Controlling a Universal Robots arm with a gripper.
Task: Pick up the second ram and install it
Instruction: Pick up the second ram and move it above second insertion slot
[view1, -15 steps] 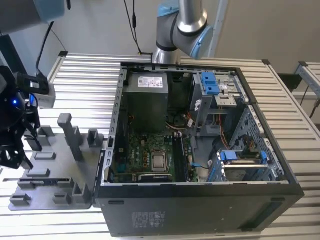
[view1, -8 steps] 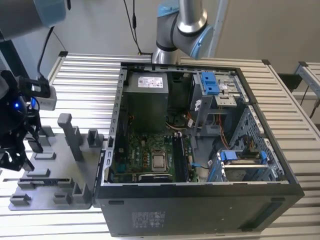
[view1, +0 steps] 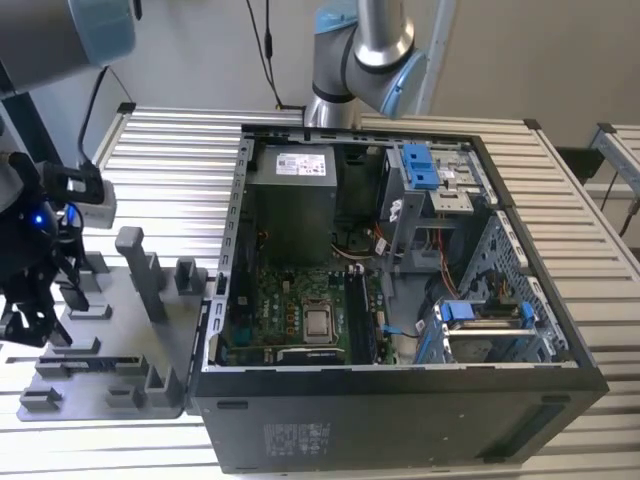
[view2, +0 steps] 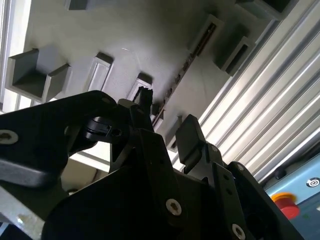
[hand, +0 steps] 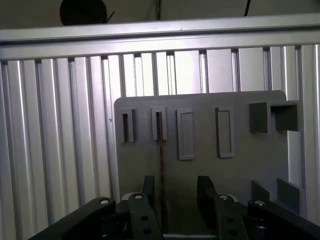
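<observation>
First wrist view: claw (hand: 176, 197) gapes empty, two fingers (hand: 206, 192) above one ram (hand: 160, 145) in tray (hand: 240, 170).

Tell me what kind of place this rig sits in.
Probably a robotics lab bench for PC assembly: an open computer case on a slotted aluminium table, a grey fixture tray beside it, a robot arm behind.

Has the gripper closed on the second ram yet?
No, the gripper is open, and the second ram stands in the grey tray.
</observation>
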